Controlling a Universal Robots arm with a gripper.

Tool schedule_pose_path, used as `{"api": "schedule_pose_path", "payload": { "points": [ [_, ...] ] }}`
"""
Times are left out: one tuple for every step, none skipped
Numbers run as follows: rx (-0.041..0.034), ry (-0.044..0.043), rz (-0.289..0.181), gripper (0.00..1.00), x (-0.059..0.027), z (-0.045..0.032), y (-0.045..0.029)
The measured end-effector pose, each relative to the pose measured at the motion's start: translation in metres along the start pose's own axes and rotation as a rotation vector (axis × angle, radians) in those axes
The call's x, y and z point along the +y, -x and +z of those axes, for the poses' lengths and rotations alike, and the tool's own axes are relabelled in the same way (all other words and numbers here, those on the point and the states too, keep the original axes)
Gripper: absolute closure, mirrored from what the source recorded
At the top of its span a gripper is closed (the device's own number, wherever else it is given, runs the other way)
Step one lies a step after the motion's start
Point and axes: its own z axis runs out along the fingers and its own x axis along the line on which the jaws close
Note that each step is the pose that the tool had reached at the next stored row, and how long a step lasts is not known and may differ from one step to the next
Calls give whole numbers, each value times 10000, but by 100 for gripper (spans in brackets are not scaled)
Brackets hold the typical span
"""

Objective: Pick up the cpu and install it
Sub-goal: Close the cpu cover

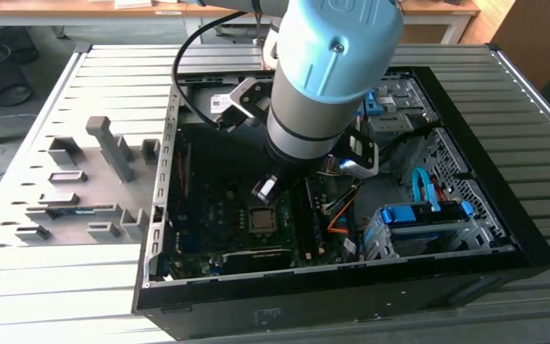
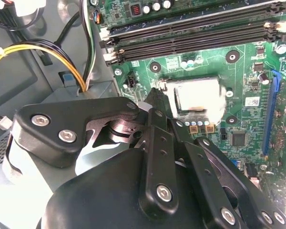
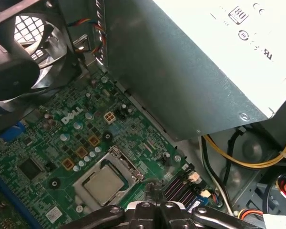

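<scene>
The cpu [image 3: 102, 183] is a small silver-grey square lying flat in its socket on the green motherboard [image 3: 62, 138]. It also appears as a bright square cpu [image 2: 198, 98] in the second wrist view and as a grey square cpu [image 1: 261, 218] inside the open case. My gripper [image 3: 152, 187] hangs just beside the socket's edge, a little above the board, its black fingers drawn together with nothing between them. In the second wrist view the gripper [image 2: 157, 98] tip lies next to the chip. From outside, the gripper [image 1: 263, 190] sits under the blue arm.
A grey power-supply box [image 3: 190, 62] looms close beside the socket, with yellow and black cables [image 3: 238, 157] under it. A black fan [image 3: 19, 47] stands at one side. Long memory slots [image 2: 190, 36] run past the socket. A grey fixture tray [image 1: 84, 179] lies on the exterior view's left.
</scene>
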Motion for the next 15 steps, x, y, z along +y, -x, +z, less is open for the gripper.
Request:
{"api": "schedule_pose_path", "payload": {
  "points": [
    [-1, 0, 1, 90, -3, -1, -3],
    [0, 0, 2, 90, -6, -2, -7],
    [0, -1, 4, 90, -9, -4, -10],
    [-2, -1, 7, 90, -12, -5, -13],
    [-3, -2, 12, 90, -15, -6, -17],
    [-5, -3, 18, 90, -18, -6, -21],
    [-6, -3, 22, 90, -21, -8, -24],
    [-6, -4, 25, 90, -23, -9, -27],
    [-7, -6, 30, 90, -25, -10, -29],
    [-7, -6, 33, 90, -26, -10, -31],
    [-9, -6, 36, 90, -29, -10, -33],
    [-12, -5, 37, 90, -30, -7, -34],
    [-12, -6, 39, 90, -32, -3, -36],
    [-8, -9, 39, 90, -33, 2, -37],
    [7, -22, 41, 90, -35, 7, -38]
  ]
}}
